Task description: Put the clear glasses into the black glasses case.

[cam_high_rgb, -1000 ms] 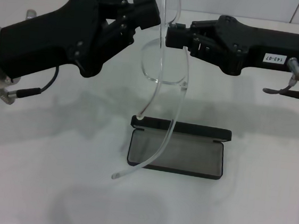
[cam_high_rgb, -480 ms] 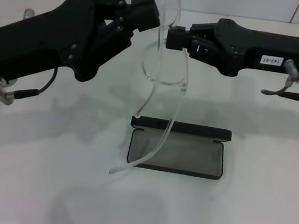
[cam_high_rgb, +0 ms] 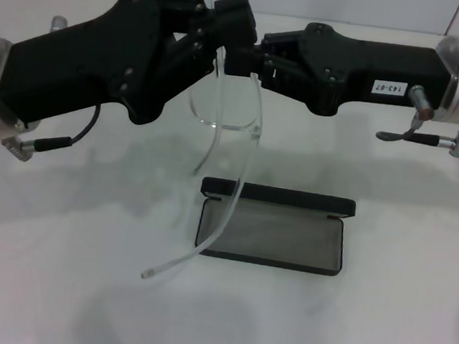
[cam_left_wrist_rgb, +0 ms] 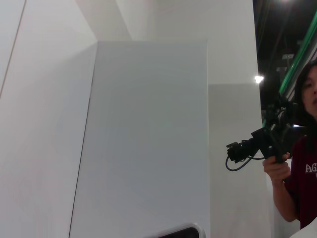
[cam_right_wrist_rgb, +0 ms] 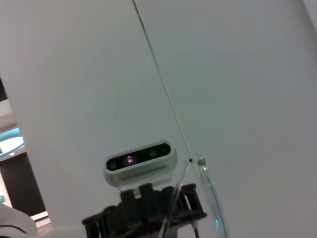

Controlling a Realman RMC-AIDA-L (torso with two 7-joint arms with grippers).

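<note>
The clear glasses (cam_high_rgb: 223,114) hang in the air above the table, lenses up, and their long thin arms dangle down. One arm tip sits over the case's left end and the other reaches past its front left corner. My left gripper (cam_high_rgb: 229,22) is shut on the top of the glasses from the left. My right gripper (cam_high_rgb: 253,59) is shut on them from the right, right beside the left one. The black glasses case (cam_high_rgb: 276,198) lies open on the white table below, grey lining showing. In the right wrist view a clear lens edge (cam_right_wrist_rgb: 205,183) shows before the left gripper (cam_right_wrist_rgb: 148,210).
The white table (cam_high_rgb: 378,319) spreads around the case, with a white wall behind. In the left wrist view a person (cam_left_wrist_rgb: 302,163) holding a camera stands beyond a white panel.
My right gripper and the glasses have shifted left, and my left gripper slightly right. The dangling arms swung left, and the lower tip now hangs past the case's front left corner.
</note>
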